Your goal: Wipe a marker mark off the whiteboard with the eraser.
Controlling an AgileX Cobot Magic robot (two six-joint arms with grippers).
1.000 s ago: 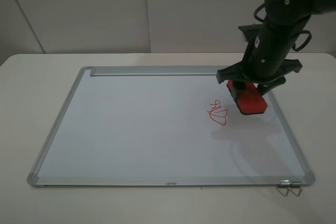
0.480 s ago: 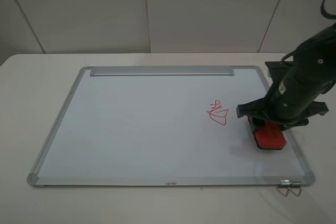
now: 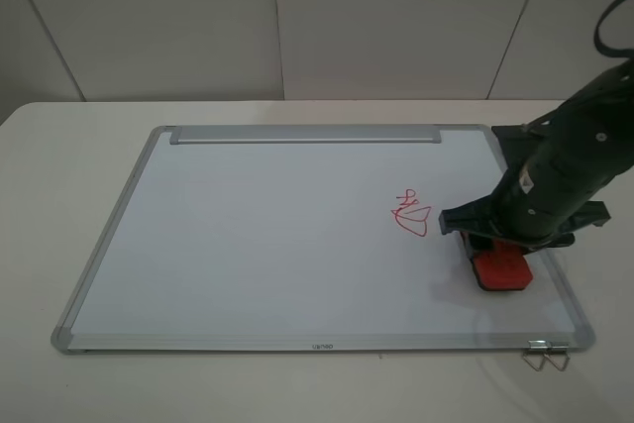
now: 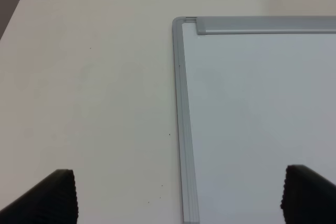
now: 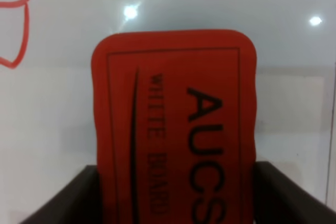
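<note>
The whiteboard (image 3: 277,235) lies flat on the table, its silver strip along the far edge. My right gripper (image 3: 503,247) is shut on the red eraser (image 3: 500,268), which rests on the board near its front right corner. In the right wrist view the eraser (image 5: 173,119) fills the space between the dark fingers (image 5: 79,195), lettering up. The wide two-row marker mark is not in view. Only the small red scribble with a triangular loop (image 3: 410,212) shows, just left of the eraser. My left gripper (image 4: 181,198) is open off to the left of the board.
The white table (image 3: 59,146) surrounds the board. A metal binder clip (image 3: 547,354) lies at the board's front right corner. A white wall rises behind the table. The left arm is outside the high view.
My right gripper has carried the eraser from the back right of the board, beside the small scribble, down towards the front right corner, then slightly left.
</note>
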